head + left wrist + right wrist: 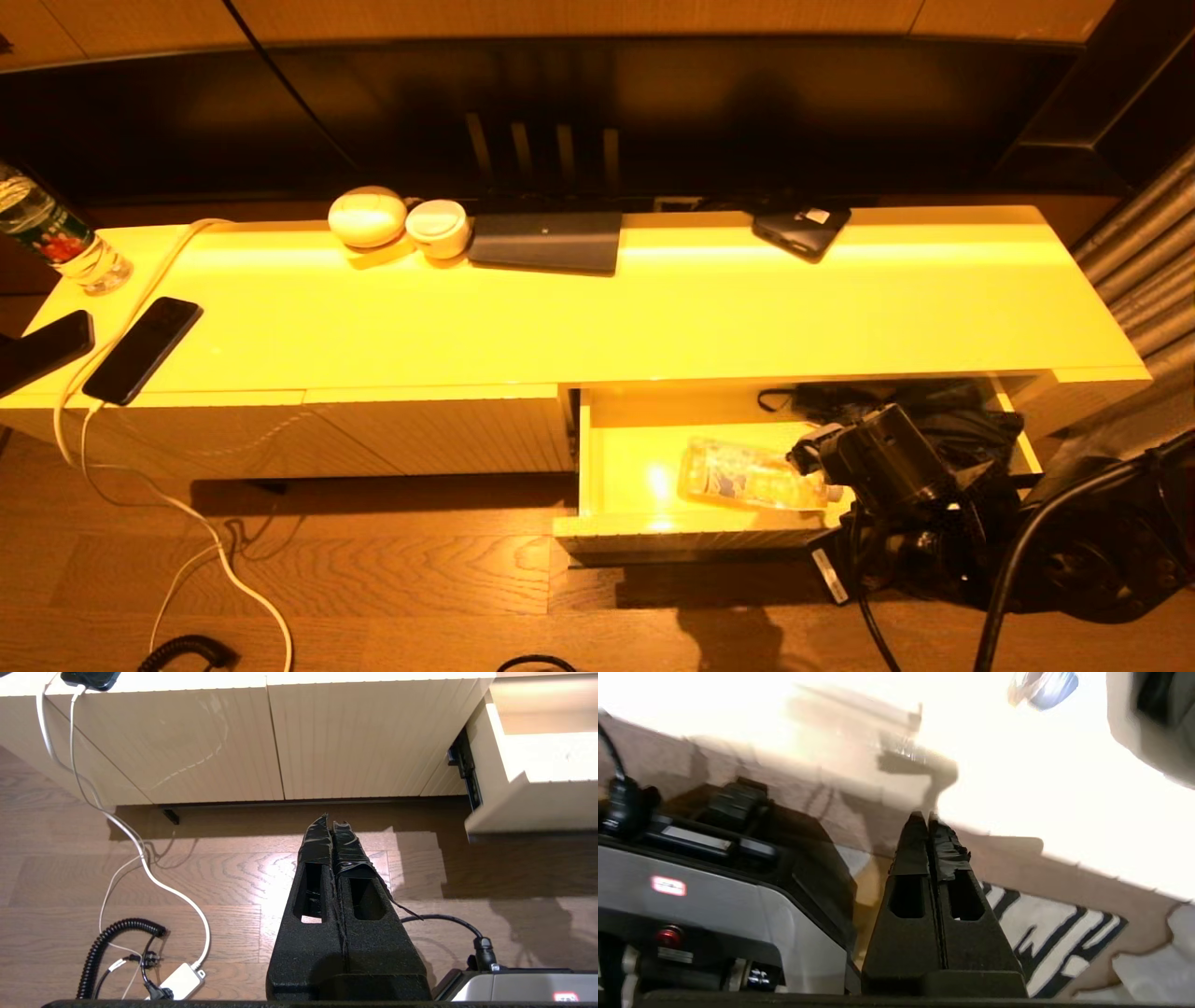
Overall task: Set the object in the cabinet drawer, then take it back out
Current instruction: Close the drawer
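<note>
The cabinet drawer (691,536) stands pulled out at the cabinet's right end, and its corner also shows in the left wrist view (528,798). A clear plastic bottle (752,476) lies on its side on the drawer's glossy floor, held by nothing. My right arm (887,467) hangs over the drawer's front right corner, just right of the bottle's cap end. The right gripper (929,816) is shut and empty, pointing down past the drawer. My left gripper (332,823) is shut and empty over the wooden floor, in front of the closed panels.
Dark straps and a bag (934,411) fill the drawer's back right. On the cabinet top (709,308) lie two phones (142,350), a water bottle (56,238), two round white cases (369,217), a dark tablet (546,241) and a black device (801,229). White cables (201,532) trail over the floor.
</note>
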Controlling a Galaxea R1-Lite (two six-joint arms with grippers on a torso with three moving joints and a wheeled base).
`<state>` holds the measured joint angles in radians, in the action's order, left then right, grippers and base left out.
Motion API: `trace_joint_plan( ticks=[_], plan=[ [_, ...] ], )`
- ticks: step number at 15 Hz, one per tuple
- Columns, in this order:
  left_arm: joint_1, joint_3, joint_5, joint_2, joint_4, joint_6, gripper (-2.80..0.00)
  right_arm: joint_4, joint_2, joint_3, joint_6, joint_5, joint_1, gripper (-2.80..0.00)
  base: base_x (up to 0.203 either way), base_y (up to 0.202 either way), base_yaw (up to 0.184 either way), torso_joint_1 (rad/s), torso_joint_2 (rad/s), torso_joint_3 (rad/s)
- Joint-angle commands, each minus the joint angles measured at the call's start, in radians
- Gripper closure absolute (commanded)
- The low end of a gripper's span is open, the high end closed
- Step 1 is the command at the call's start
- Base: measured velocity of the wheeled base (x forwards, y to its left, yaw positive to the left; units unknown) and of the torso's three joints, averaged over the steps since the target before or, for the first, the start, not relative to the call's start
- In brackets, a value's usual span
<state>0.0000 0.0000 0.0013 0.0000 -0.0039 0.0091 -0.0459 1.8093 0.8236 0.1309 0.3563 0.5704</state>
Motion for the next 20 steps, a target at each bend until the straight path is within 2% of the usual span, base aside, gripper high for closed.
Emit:
trace_joint_plan(
  ticks=[1, 7, 14, 20],
  plan=[
    [0.0, 0.002, 0.0, 0.0, -0.001, 0.0, 0.0, -0.035, 0.022, 0.002, 0.0, 0.033, 0.0, 0.0, 0.0, 0.0, 0.0, 0.0, 0.0, 0.0],
    [0.0, 0.002, 0.0, 0.0, -0.001, 0.0, 0.0, -0.214, 0.083, 0.046, -0.006, 0.14, -0.023, 0.0, 0.0, 0.0, 0.0, 0.0, 0.0, 0.0],
    [0.0, 0.002, 0.0, 0.0, -0.001, 0.0, 0.0, -0.316, 0.113, 0.118, -0.011, 0.172, -0.05, 0.0, 0.0, 0.0, 0.0, 0.0, 0.0, 0.0],
    [0.0, 0.002, 0.0, 0.0, -0.001, 0.0, 0.0, -0.354, 0.154, 0.169, -0.005, 0.183, -0.058, 0.0, 0.0, 0.0, 0.0, 0.0, 0.0, 0.0]
  ],
)
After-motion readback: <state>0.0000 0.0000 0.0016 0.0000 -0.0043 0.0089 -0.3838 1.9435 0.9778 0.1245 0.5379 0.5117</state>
